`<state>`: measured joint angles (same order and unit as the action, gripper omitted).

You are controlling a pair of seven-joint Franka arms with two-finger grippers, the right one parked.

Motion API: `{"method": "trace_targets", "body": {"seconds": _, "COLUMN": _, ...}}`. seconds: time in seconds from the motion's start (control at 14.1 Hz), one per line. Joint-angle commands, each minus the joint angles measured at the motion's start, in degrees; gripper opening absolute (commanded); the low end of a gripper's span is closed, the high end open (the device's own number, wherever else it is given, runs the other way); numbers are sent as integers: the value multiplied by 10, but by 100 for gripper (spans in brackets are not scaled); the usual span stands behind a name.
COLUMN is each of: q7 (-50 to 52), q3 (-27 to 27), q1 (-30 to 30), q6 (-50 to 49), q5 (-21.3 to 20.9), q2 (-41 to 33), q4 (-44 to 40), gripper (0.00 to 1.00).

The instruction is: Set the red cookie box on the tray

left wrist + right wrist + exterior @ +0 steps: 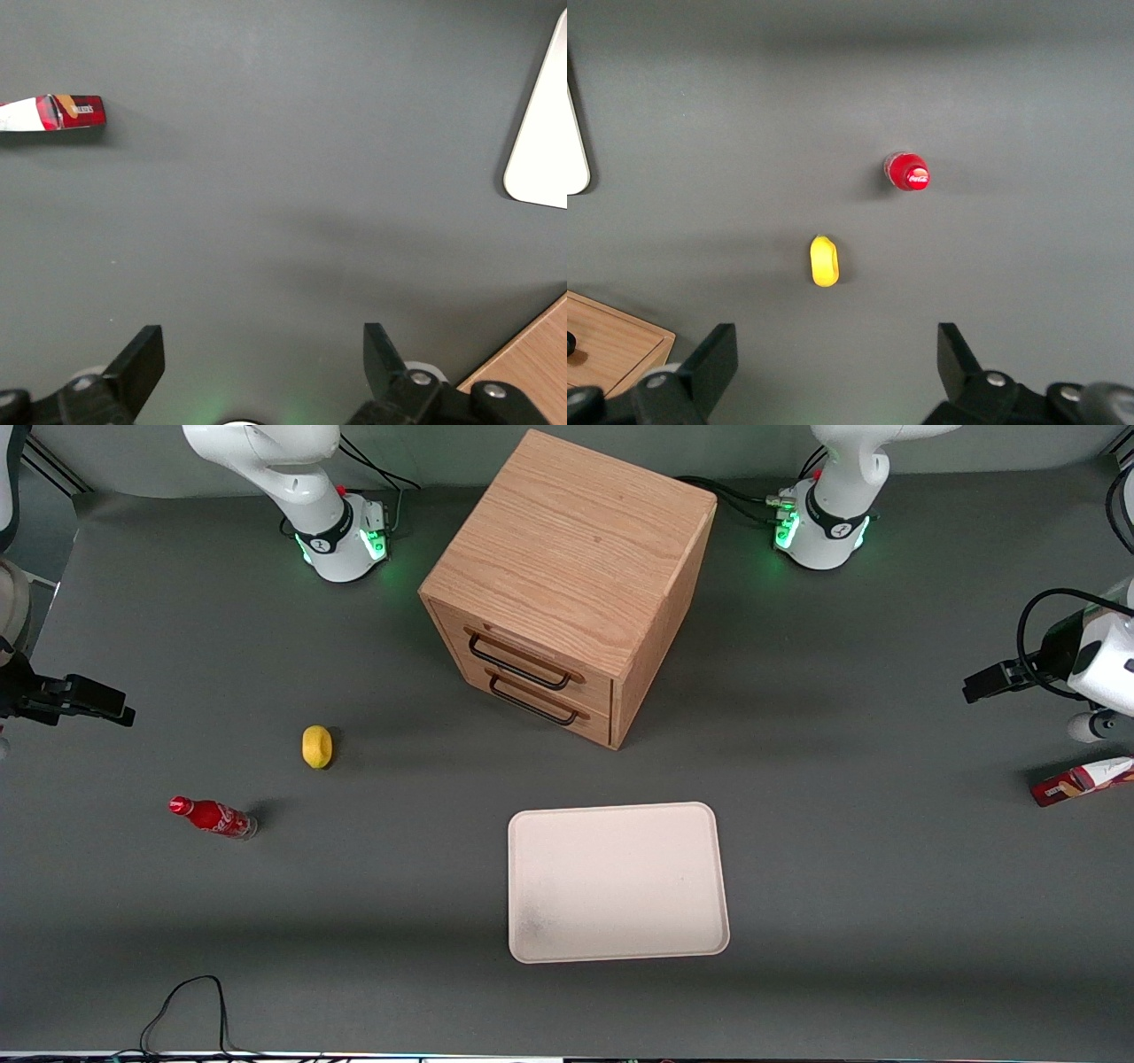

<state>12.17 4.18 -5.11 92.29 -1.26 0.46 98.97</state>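
The claw point(263, 359) hangs spread wide over bare table, well apart from the red cookie box point(53, 112).

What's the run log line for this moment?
gripper: open, above bare table | red cookie box: on table, working arm's end, not grasped | tray: holds nothing

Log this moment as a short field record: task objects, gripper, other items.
red cookie box: lying flat on the table at the working arm's end, apart from the tray
tray: bare, flat on the table in front of the drawer cabinet, nearer the front camera
gripper: open, holding nothing, hovering above bare table, clear of the box
soda bottle: on the table toward the parked arm's end
lemon: beside the bottle, farther from the front camera
task status: box not yet picked up
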Motion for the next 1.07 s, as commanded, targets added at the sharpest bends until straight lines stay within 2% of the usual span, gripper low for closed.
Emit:
{"method": "trace_targets", "body": {"seconds": 0.0, "q7": -11, "q3": -5, "q1": 3, "q6": -2, "q5": 6, "q2": -11, "q4": 3, "gripper": 100}}
{"method": "trace_targets", "body": {"seconds": 0.99, "q7": -11, "q3": -8, "q1": -4, "q6": -29, "q5": -4, "q2": 1, "q4": -19, "gripper": 100}}
